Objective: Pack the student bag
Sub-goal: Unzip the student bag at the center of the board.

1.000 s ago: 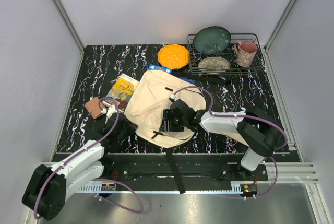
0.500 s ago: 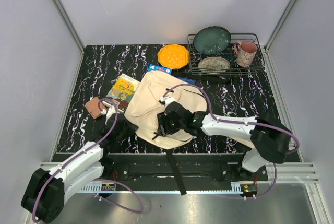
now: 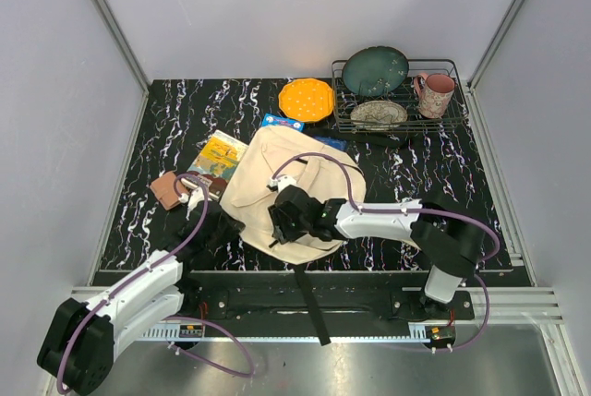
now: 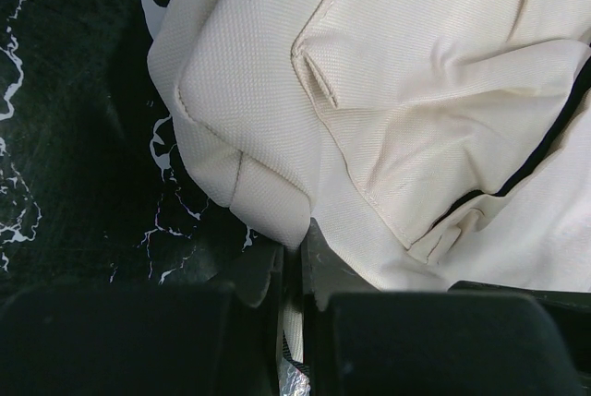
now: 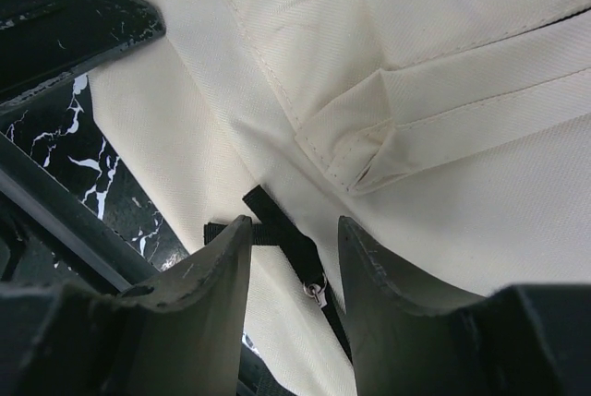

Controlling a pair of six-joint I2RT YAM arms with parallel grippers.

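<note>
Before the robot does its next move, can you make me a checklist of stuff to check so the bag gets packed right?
1. Left gripper holding the student bag: ok, it is shut on a fold of the bag's edge.
2. Right gripper lined up with the black zipper pull: ok, the pull lies between its fingers.
3. Right gripper gripping that pull: not ok, its jaws stand apart, not yet pinching it.
4. Bag open enough to put things in: cannot tell.
5. Yellow book packed: not ok, it lies outside the bag, by its left side.
</note>
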